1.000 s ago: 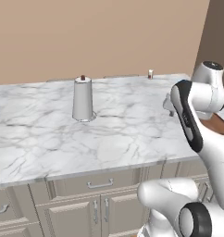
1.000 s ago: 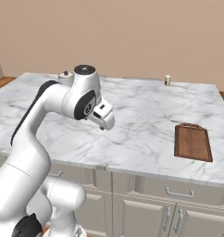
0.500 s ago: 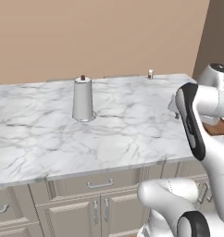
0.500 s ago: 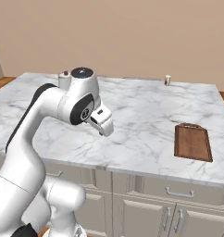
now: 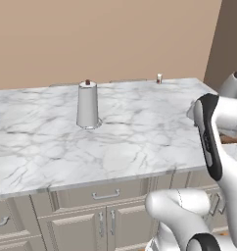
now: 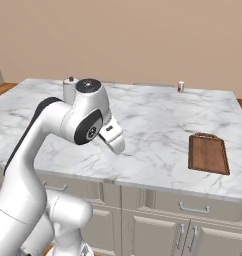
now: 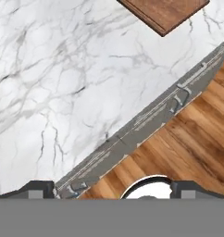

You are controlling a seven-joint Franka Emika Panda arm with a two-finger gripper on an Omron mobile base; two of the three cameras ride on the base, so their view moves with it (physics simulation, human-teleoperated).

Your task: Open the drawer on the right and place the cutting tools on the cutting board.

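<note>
The white arm reaches out over the marble tabletop (image 6: 158, 125), and its hand (image 6: 114, 139) hangs above the near middle of the slab, clear of the surface and holding nothing. In the hand view the two dark fingertips (image 7: 37, 189) sit far apart at the bottom corners, so the hand is spread wide, and between them the view looks straight down past the tabletop's near edge to the wooden floor (image 7: 188, 143). The cutting board (image 6: 208, 153) lies flat on the right part of the tabletop, near the front edge, its small handle end pointing toward the far side; its reddish-brown surface is bare, and one corner of it (image 7: 164, 14) shows at the top of the hand view. Below the board, the drawer (image 6: 193, 206) sits in the row of cabinet fronts under the tabletop's lip, its front flush with its neighbours and its short silver bar handle (image 6: 188, 207) horizontal. A grey cylindrical canister with a dark knob (image 5: 87, 105) stands upright on the left part of the tabletop, toward the far side. A small pale shaker (image 6: 181, 86) stands at the far edge, well apart from the board.
</note>
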